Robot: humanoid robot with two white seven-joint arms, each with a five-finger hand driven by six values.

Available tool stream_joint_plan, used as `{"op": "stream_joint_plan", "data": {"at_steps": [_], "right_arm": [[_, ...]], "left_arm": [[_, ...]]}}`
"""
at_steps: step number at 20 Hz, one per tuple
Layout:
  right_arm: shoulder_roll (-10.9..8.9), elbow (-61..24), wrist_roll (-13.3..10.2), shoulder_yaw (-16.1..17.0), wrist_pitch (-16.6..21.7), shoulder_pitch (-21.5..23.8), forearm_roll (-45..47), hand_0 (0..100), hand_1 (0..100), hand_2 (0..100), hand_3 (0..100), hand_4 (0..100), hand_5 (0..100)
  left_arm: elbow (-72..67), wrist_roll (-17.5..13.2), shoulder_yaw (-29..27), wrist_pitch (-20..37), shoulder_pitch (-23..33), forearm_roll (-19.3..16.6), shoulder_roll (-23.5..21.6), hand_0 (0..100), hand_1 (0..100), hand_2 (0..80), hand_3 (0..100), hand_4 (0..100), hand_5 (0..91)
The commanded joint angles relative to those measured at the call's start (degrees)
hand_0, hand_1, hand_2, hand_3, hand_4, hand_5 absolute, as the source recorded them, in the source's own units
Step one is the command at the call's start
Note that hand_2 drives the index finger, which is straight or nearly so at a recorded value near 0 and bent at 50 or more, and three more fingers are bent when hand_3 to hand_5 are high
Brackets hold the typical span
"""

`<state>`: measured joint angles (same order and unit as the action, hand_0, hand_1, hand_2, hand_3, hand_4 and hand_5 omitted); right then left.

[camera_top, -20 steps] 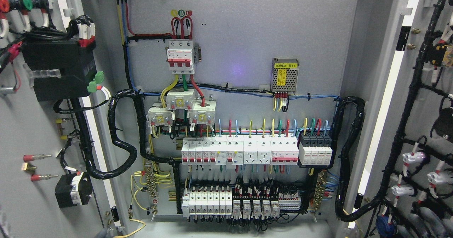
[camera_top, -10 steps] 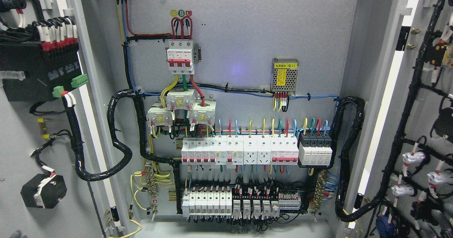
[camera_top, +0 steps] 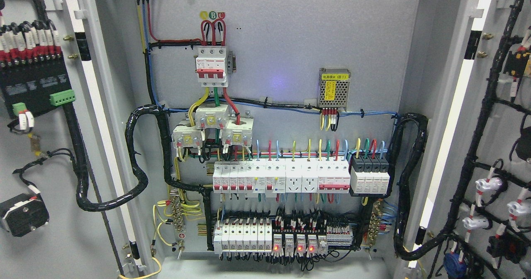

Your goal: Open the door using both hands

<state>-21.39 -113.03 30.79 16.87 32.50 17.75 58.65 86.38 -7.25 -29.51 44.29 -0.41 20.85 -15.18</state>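
Doors: left door [camera_top: 45, 237] & right door [camera_top: 504, 17] swung wide, cabinet [camera_top: 282, 38] exposed

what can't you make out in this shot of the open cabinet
Head view only:
- Both hands: outside the frame.
- Left door: outer edge cut off by the picture's left edge.
- Right door: cut off by the right edge.
- Power supply label: print too small to read.

Grey cabinet doors [camera_top: 49, 237], black cable bundles [camera_top: 137, 175]

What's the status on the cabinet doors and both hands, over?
Neither hand in view. Left door and right door both swung open, cabinet interior exposed. Nothing blocking the opening.
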Motion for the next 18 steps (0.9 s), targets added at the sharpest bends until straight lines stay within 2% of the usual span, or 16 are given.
{"op": "stream_joint_plan", "data": {"at_steps": [1,8,13,18], "right_arm": [[0.03,3.4,-0.3,4.3,0.0,0.9,2.9,0,0,0,0,0,0],[0.03,3.6,-0.4,7.4,0.0,2.3,5.6,0,0,0,0,0,0],[0.21,3.7,-0.3,7.7,0.0,2.5,5.6,0,0,0,0,0,0],[0.82,4.0,-0.4,7.7,0.0,2.5,5.6,0,0,0,0,0,0]], "left_arm": [[-22.3,0.1,-8.9,52.7,-5.9,0.6,-11.7,0,0,0.0,0,0,0.0],[-24.3,0.1,-8.5,52.7,-7.1,0.4,-12.2,0,0,0.0,0,0,0.0],[-23.9,0.1,-7.8,52.7,-7.4,0.3,-12.2,0,0,0.0,0,0,0.0],[-23.7,0.1,-4.4,52.7,-9.5,0.4,-12.2,0,0,0.0,0,0,0.0]]}}
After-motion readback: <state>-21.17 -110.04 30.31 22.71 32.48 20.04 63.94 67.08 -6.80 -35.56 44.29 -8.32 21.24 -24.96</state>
